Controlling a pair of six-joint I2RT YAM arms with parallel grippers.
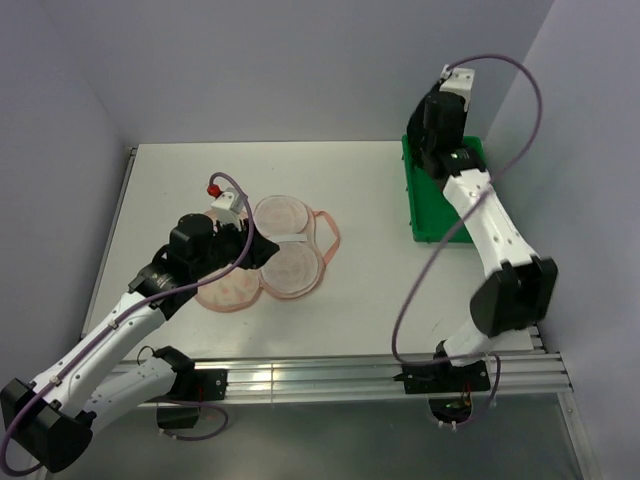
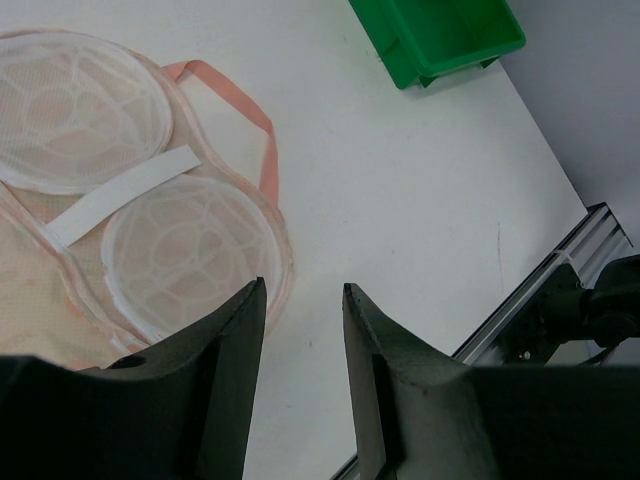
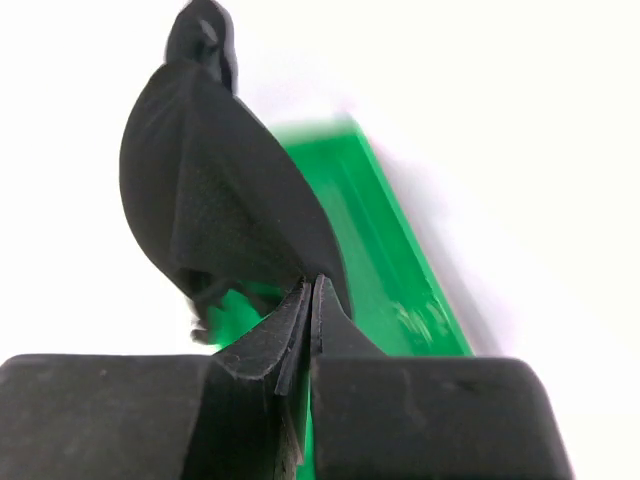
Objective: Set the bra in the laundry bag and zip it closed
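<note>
The bra (image 3: 220, 190), a black fabric piece, hangs from my right gripper (image 3: 312, 285), which is shut on its edge above the green tray (image 3: 395, 270). In the top view that arm reaches over the tray (image 1: 425, 215) at the back right, and the bra is hard to make out against the black wrist. The laundry bag (image 1: 285, 250), peach-pink mesh with two round lobes, lies flat left of centre. My left gripper (image 2: 303, 290) hovers open at the bag's (image 2: 180, 250) near right edge, with nothing between its fingers.
A pink strap loop (image 2: 262, 130) sticks out from the bag towards the tray (image 2: 440, 35). A white strip (image 2: 125, 195) lies across the bag between its lobes. The aluminium rail (image 1: 380, 375) runs along the table's near edge. Walls close in on the left, back and right.
</note>
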